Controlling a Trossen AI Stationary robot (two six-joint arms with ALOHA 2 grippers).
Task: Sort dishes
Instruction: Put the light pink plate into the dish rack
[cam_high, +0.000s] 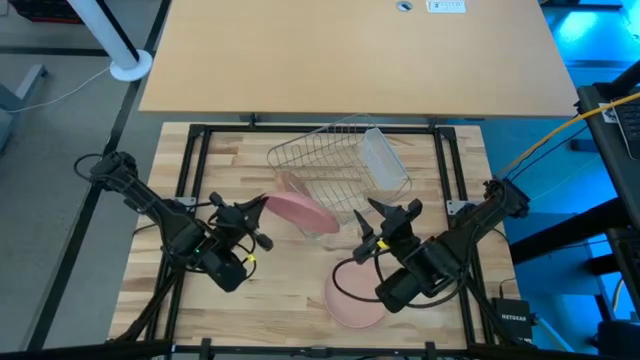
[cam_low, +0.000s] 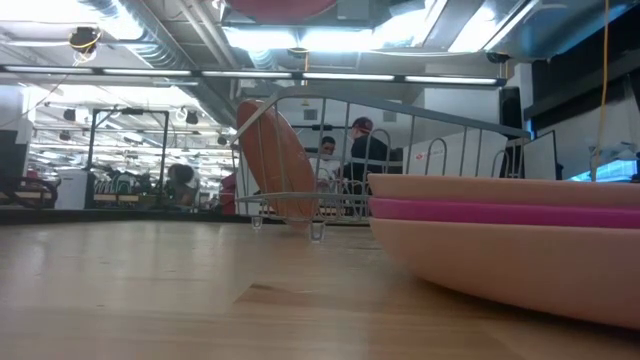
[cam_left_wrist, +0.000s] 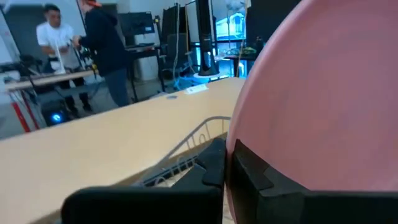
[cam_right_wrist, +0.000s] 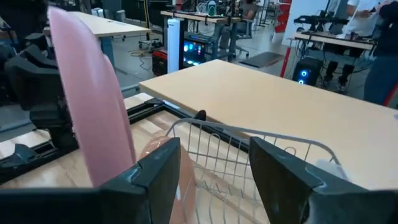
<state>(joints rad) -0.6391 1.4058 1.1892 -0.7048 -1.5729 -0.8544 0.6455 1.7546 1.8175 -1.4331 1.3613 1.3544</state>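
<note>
Now, the big wooden table (cam_high: 290, 270) holds everything, and two dark arms reach over it from the near side. The silver wire rack (cam_high: 335, 160) sits at the far middle of the table, and it is the biggest thing on it. A clear cup (cam_high: 385, 165) lies in the right part of the rack. The tan-brown plate (cam_high: 300, 210) is up off the table and stands on its edge, a bit tilted, right at the near left corner of the rack. The pictures do not show if it is inside the rack or only against it. The left hand (cam_high: 262, 205) holds another, pink plate, with its fingers (cam_left_wrist: 249, 171) shut tight on the rim. From the low view the tan-brown plate looks orange-brown and leans in front of the rack wires. A pile of plates (cam_high: 350, 300) rests flat on the near right part of the table, partly under the right arm. In that pile the pale peach plate (cam_low: 480, 260) is at the bottom and the magenta-pink plate (cam_low: 500, 211) lies on it, with one more pale rim on top. The right hand (cam_high: 395, 210) hangs just beside the near side of the rack, between the pile and the rack. Its fingers are part open and hold nothing.
</note>
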